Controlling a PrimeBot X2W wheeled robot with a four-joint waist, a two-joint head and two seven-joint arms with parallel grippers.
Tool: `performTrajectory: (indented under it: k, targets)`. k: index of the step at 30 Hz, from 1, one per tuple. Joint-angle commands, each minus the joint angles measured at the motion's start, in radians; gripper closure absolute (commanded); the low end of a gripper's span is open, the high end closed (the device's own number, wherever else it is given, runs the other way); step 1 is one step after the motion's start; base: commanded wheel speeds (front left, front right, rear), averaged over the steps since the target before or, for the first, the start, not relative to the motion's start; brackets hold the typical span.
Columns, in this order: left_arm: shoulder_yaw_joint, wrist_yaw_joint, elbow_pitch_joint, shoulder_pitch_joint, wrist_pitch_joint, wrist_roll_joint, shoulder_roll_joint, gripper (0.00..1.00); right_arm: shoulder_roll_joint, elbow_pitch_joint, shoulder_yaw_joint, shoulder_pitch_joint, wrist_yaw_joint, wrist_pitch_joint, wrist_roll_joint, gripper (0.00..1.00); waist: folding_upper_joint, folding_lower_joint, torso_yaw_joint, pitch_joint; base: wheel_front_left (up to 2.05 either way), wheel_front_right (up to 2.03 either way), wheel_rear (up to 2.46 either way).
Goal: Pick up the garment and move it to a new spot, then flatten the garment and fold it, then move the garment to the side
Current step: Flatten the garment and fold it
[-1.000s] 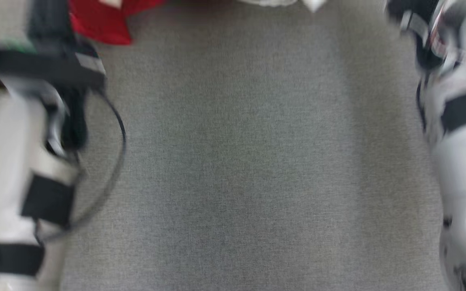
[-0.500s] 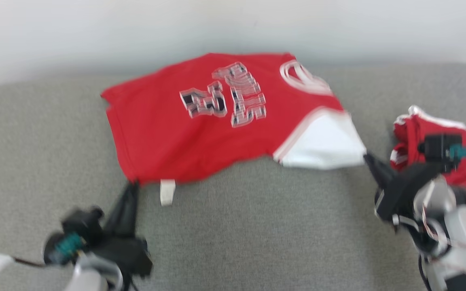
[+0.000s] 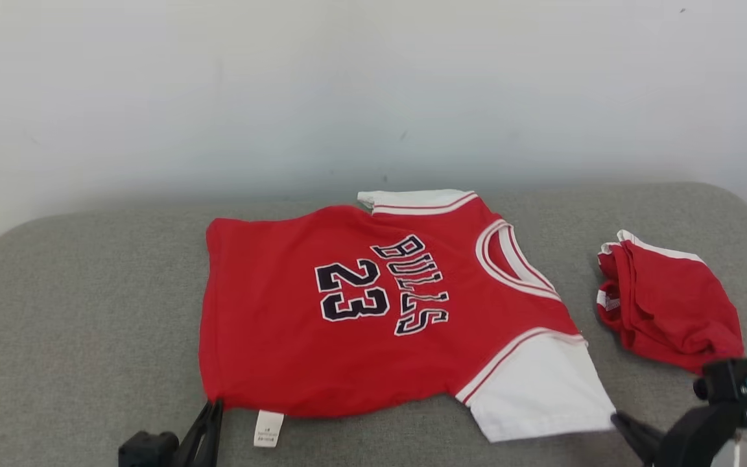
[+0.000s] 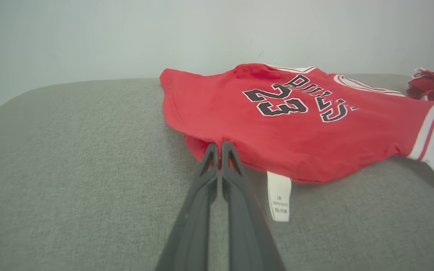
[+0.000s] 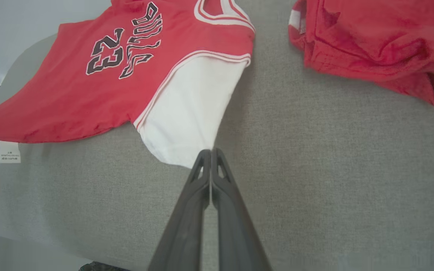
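Note:
The garment [image 3: 347,311] is a red jersey with white sleeves and "BULLS 23" on it, spread flat on the grey cushioned surface [image 3: 88,311]. My left gripper [image 3: 214,405] is shut on the near hem corner, where the red cloth bunches at the tips [image 4: 220,145]. A white label [image 4: 279,195] hangs from the hem just beside it. My right gripper [image 3: 615,418] is shut at the corner of the near white sleeve [image 5: 187,113], its tips [image 5: 210,151] touching the cloth's edge.
A second red cloth piece [image 3: 665,311], crumpled, lies to the right of the jersey, close to my right arm. A pale wall [image 3: 347,97] stands behind the surface. The surface's rounded edges fall away at left and right. Bare grey surface lies left of the jersey.
The head view has swung up from bare grey surface to the whole jersey. The jersey now lies flatter and lower than half a second ago. Both grippers stay shut at its corners.

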Motion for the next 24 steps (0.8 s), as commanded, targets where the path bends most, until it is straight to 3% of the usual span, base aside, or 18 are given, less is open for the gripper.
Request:
performTrajectory:
  k: [1,6,7,12,17,24]
  targets:
    - [0.006,0.031,-0.047,0.055,0.02,-0.01,0.008,1.0,0.033,-0.06,-0.03,0.068,0.001,0.049,-0.006,1.0,0.0003,0.0004,0.005,-0.011,0.0,0.0,0.0]
    - [0.025,0.09,-0.133,0.136,0.058,-0.022,0.018,1.0,0.081,-0.151,-0.073,0.157,0.001,0.11,-0.02,1.0,0.0003,0.0004,0.01,-0.012,0.0,0.0,0.0]
    - [0.037,0.12,-0.177,0.174,0.072,-0.027,0.022,1.0,0.098,-0.178,-0.082,0.191,0.001,0.135,-0.022,1.0,0.0003,0.0004,0.012,-0.011,0.0,0.0,0.0]
    - [0.055,0.171,-0.255,0.225,0.091,-0.026,0.028,1.0,0.125,-0.214,-0.11,0.208,0.001,0.127,-0.018,1.0,0.0003,0.0004,0.019,-0.004,0.0,0.0,0.0]
    - [0.037,0.173,-0.279,0.172,0.118,-0.005,0.035,1.0,0.139,-0.166,-0.103,0.139,0.001,0.078,-0.011,1.0,0.0003,0.0004,0.025,0.013,0.0,0.0,0.0]
    - [0.01,0.16,-0.195,0.013,0.169,0.019,0.019,1.0,0.133,-0.026,-0.074,-0.043,0.001,-0.041,-0.07,1.0,0.0003,0.0004,0.025,0.052,0.0,0.0,0.0]
